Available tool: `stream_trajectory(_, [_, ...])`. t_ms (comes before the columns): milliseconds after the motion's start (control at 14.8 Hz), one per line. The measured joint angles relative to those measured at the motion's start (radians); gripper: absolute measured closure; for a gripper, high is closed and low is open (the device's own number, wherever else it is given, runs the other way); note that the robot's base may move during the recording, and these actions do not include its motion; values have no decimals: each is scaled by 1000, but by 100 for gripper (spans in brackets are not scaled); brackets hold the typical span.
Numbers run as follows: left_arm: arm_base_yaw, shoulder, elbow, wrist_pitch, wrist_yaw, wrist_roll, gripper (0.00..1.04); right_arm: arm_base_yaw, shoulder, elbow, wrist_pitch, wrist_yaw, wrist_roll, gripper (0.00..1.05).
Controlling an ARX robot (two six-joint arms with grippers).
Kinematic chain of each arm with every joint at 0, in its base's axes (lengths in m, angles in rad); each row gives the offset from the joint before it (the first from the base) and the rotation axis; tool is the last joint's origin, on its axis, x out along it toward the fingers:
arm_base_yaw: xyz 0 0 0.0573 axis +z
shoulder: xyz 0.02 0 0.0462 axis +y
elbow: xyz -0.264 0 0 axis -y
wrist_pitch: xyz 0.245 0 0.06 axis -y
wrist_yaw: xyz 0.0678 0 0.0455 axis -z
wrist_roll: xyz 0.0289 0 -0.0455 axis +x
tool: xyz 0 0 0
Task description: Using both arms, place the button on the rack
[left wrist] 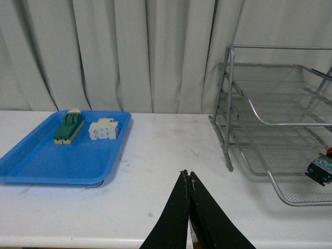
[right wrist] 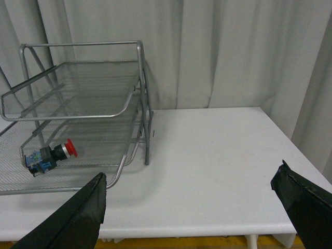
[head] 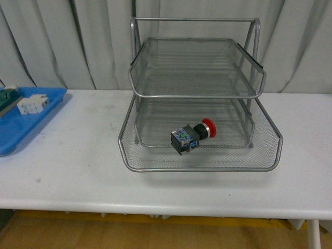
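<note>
Left pincer (left wrist: 188,175): black fingers pressed together tip to tip, nothing between them, held above the front part of the bench (head: 78,179). Right pincer (right wrist: 192,174): fingers spread wide, nothing in its hold, above the bench's right part, beside the rack (head: 199,96). Button (head: 193,135): lying on its side on the mesh of the rack's lowest tier, close behind that tier's front rim and about midway along it, red cap toward the back right, blue-and-black body toward the front left; well apart from both pincers. Rack: mid-bench, near the rear edge. Tray (head: 15,140): blue, at the bench's left edge, carrying a green block (left wrist: 68,127) and a white block (left wrist: 104,129) side by side, not touching. Curtain (head: 52,41): pale, behind the bench.
</note>
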Motion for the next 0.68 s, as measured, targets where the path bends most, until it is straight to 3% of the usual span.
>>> stream_trajectory(135, [0,-55,2,-62,0,0,103,0,0,0,0,0,0,6])
stream_trajectory(202, [0,-159,0,-208,0,0,103,0,0,0,0,0,0,6])
stream_trajectory(540, [0,-184,0,-196,0,0,103,0,0,0,0,0,0,6])
stream_trajectory(608, [0,-184,0,-197,0,-1,99,0,0,0,0,0,0,6])
stream_trajectory(675, [0,-184,0,-197,0,-1,87,0,0,0,0,0,0,6])
